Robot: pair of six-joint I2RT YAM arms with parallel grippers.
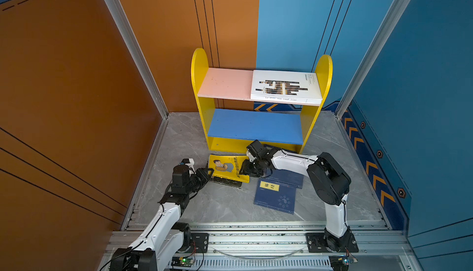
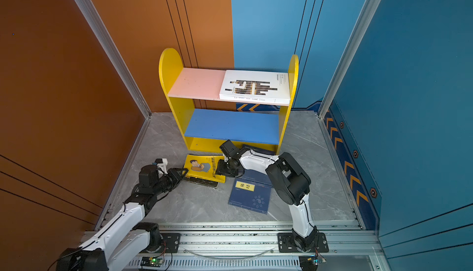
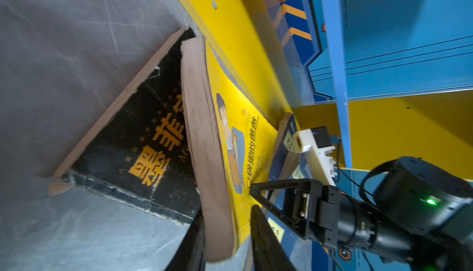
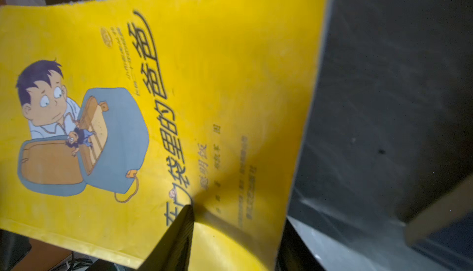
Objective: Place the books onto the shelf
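The yellow book (image 1: 225,167) with a cartoon man lies tilted over the black book (image 1: 227,182) in front of the shelf (image 1: 202,90). My left gripper (image 1: 208,173) is shut on its left edge; in the left wrist view the page block (image 3: 204,141) sits between the fingers. My right gripper (image 1: 243,171) is closing on the opposite edge, one finger (image 4: 179,231) pressing a dent into the cover (image 4: 204,90). The white book (image 1: 285,87) lies on the pink upper board. A navy book (image 1: 275,196) lies flat on the floor, and another (image 1: 289,177) shows partly under the right arm.
The blue lower board (image 1: 256,126) and the left half of the pink board (image 1: 225,83) are bare. Orange and blue walls close in on three sides. A metal rail (image 1: 256,239) carrying both arm bases runs along the front.
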